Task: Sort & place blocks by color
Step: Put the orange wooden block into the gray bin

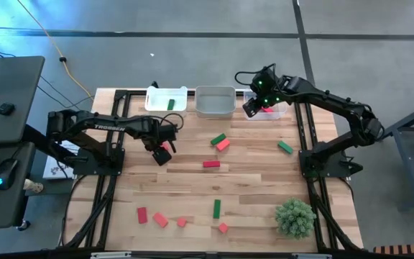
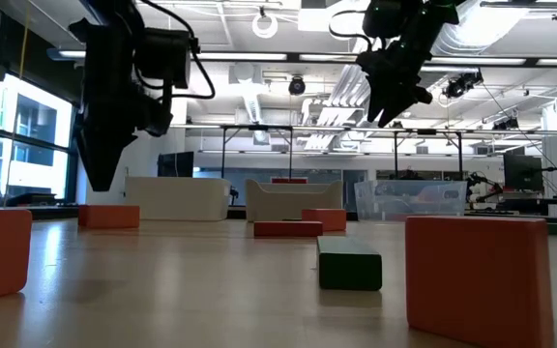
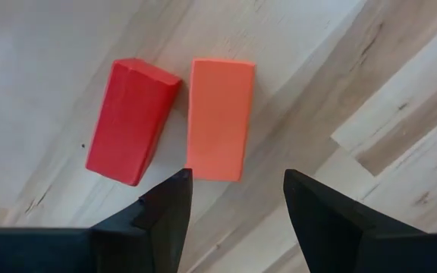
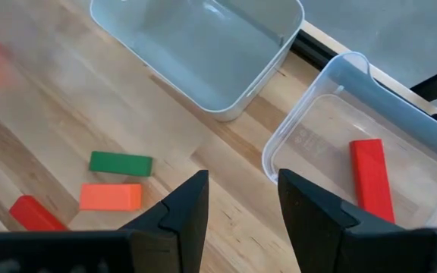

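Observation:
A red block [image 3: 133, 121] and a salmon block [image 3: 219, 119] lie side by side, flat on the wooden table. My left gripper [image 3: 237, 201] hangs open just above them, pointing down, nothing between its fingers; it shows in the high view [image 1: 162, 151] left of the table's middle. My right gripper [image 4: 243, 208] is open and empty, raised above the table in front of the clear tray [image 4: 309, 129], where a red block [image 4: 372, 182] lies flat. More blocks lie scattered: green [image 1: 218, 138], salmon [image 1: 223, 144], red [image 1: 211, 164], green [image 1: 285, 147], green [image 1: 217, 208].
Three trays stand along the far edge: a white one [image 1: 157, 95] holding a green block [image 1: 171, 104], a grey one [image 1: 215, 109], the clear one [image 1: 277, 114]. A bushy green plant ball [image 1: 295, 217] sits near right. Red [image 1: 142, 214] and salmon blocks [image 1: 160, 219] lie near the front edge.

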